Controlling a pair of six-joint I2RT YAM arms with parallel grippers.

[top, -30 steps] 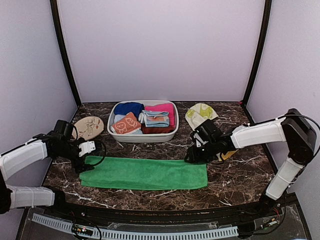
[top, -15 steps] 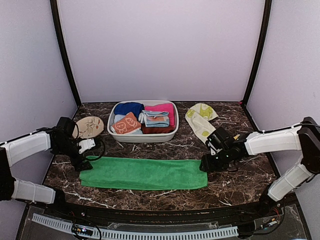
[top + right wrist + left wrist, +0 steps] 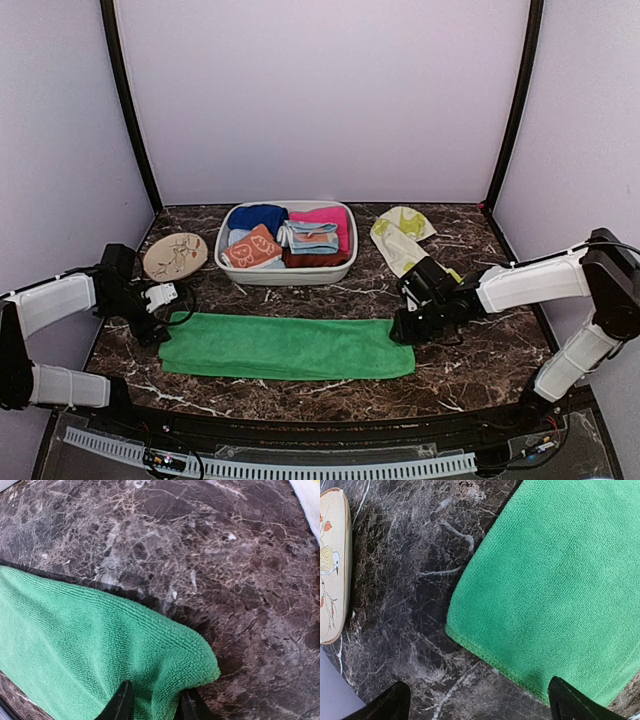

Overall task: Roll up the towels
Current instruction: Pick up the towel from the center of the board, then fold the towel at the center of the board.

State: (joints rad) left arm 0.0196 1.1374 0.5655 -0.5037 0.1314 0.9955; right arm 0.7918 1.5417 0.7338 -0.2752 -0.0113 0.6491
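1. Left claw (image 3: 157, 308): jaws wide, nothing held. It hangs low over the worktop (image 3: 330, 300), just off the left short end of the green towel (image 3: 285, 347). In the left wrist view a corner of that end lies on the marble between and ahead of the two fingers.
2. Green towel: flat, and its long axis runs left to right across the near half of the worktop. One claw sits at each short end.
3. Right claw (image 3: 405, 328): at the towel's far right corner. Jaws narrow; in the right wrist view a ridge of green pile sits between the fingers (image 3: 121, 705), which reads as a pinch on the corner.
4. Cream towel (image 3: 400, 235): crumpled at the far right, behind the right claw and apart from it, untouched.
5. Judgement: the roll must travel along the long axis, so leftward from the right end. The right claw is the nearer one, already on the cloth.
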